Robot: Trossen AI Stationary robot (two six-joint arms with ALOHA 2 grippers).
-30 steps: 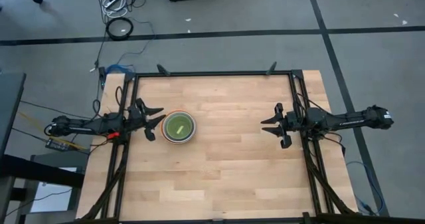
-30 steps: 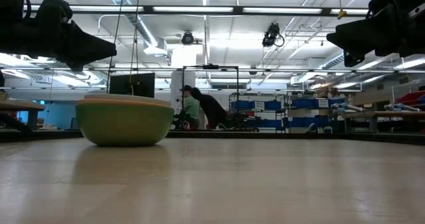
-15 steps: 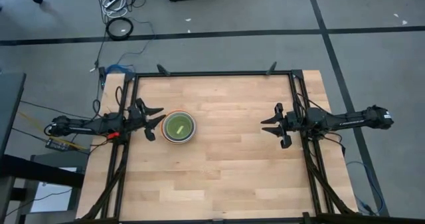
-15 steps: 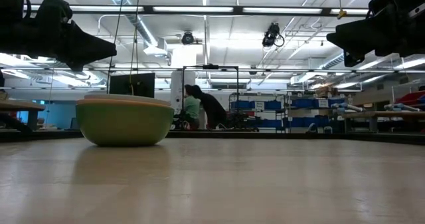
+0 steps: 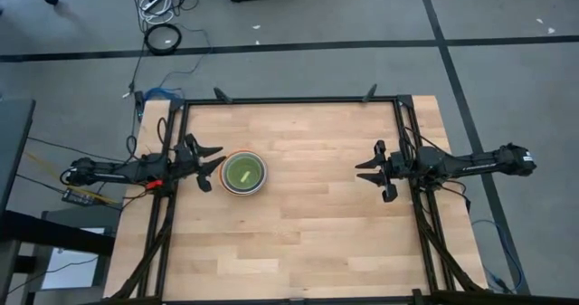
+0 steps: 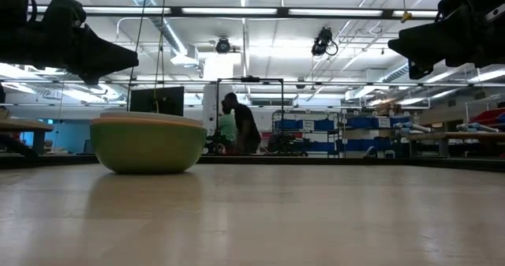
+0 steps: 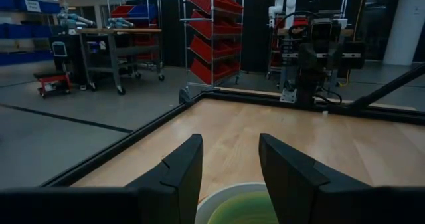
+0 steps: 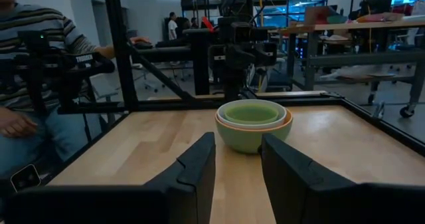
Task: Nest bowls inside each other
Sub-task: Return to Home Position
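Observation:
The bowls [image 5: 244, 173] stand as one nested stack on the table's left half, base down. The outermost is sage green [image 6: 148, 144], and orange and white rims [image 8: 254, 112] show inside it. The inside looks greenish. My left gripper [image 5: 217, 164] hovers open and level just left of the stack, above rim height [image 6: 110, 61], with the stack's rim [image 7: 242, 207] below its fingers. My right gripper [image 5: 366, 172] hovers open at the table's right side, pointing level toward the stack, far from it [image 8: 238, 161].
A black metal frame [image 5: 289, 100] borders the wooden table [image 5: 308, 223]. A seated person in a striped sleeve [image 8: 26, 24] is beside the table's front edge, toward its left corner, a hand [image 8: 13, 121] near the left arm's base. Another person [image 6: 241, 128] stands far off in the room.
Both arms and the bowl stack have kept still. The person far behind the table has straightened up.

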